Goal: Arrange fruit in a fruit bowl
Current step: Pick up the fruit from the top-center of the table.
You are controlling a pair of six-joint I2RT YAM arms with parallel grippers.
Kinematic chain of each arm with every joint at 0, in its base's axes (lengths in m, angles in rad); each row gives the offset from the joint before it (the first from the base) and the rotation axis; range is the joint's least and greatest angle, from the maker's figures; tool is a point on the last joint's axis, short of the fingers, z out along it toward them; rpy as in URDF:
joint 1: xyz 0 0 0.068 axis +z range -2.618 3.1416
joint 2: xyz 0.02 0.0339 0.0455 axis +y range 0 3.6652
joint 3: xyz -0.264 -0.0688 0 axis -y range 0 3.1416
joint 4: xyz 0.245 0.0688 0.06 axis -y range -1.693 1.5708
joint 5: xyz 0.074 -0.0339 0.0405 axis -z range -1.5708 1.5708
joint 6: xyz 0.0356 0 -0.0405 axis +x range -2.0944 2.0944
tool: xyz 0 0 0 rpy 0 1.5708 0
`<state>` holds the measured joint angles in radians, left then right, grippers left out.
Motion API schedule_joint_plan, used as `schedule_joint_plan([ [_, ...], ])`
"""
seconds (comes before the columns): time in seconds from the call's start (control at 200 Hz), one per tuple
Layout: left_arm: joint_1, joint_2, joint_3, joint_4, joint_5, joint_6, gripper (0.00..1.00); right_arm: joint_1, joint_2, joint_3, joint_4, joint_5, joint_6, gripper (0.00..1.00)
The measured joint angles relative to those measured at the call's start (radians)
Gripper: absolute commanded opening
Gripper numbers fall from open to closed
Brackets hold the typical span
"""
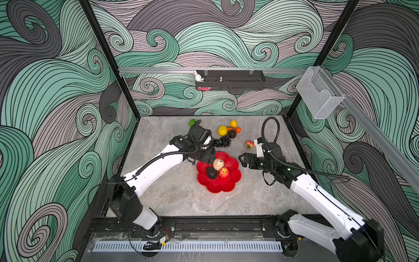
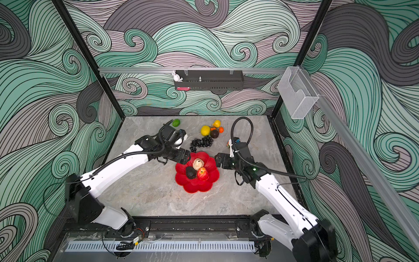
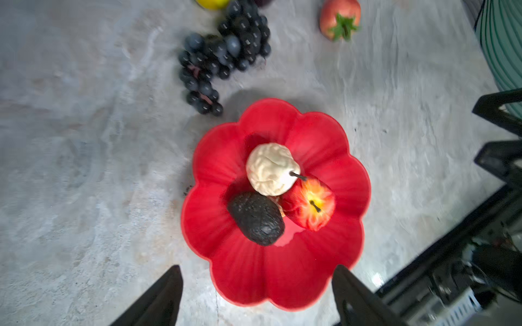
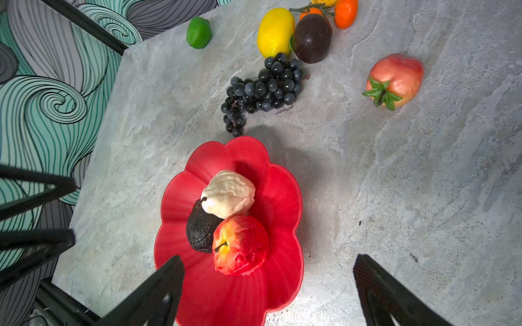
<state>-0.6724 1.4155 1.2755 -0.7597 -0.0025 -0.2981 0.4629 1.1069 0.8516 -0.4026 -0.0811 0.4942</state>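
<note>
The left gripper (image 1: 209, 157) hangs over the far left rim of the fruit bowl (image 1: 217, 187), jaws spread wide and holding nothing. The right gripper (image 1: 242, 160) is just beside the bowl's right rim, also wide open and empty.

The bowl is a glossy red, flower-shaped dish near the middle of the desk (image 1: 181, 197). It holds a wrinkled beige pear (image 1: 218, 163), a dark avocado (image 1: 211, 172) and a red-yellow apple (image 1: 224, 173), all touching.

Just beyond the bowl lies a black grape bunch (image 1: 221, 142). Farther back are a lemon (image 1: 222, 130), a mangosteen (image 1: 232, 134), and a vine of small orange and yellow tomatoes. A lime (image 1: 192, 122) sits apart at the back, and a red fruit with a green calyx (image 1: 249, 144) lies to the right.

The desk is grey marble-patterned. The walls (image 1: 56, 102) carry teal and grey swirls.
</note>
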Motion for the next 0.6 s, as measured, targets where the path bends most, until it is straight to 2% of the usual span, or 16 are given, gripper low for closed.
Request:
schedule_joint_plan([
  [0.19,0.013,-0.352,-0.391,0.224,-0.214,-0.054,0.86,-0.019,0.228,0.137,0.026,0.014,0.000,0.90],
  [0.36,0.018,-0.611,-0.631,0.364,-0.367,-0.067,0.86,-0.056,0.434,0.262,0.068,0.017,-0.002,0.83],
  [0.435,0.018,-0.692,-0.711,0.424,-0.409,-0.068,0.86,-0.084,0.531,0.327,0.093,0.008,-0.002,0.77],
  [0.6,0.018,-0.813,-0.864,0.533,-0.430,-0.040,0.86,-0.127,0.711,0.441,0.140,0.002,-0.016,0.77],
])
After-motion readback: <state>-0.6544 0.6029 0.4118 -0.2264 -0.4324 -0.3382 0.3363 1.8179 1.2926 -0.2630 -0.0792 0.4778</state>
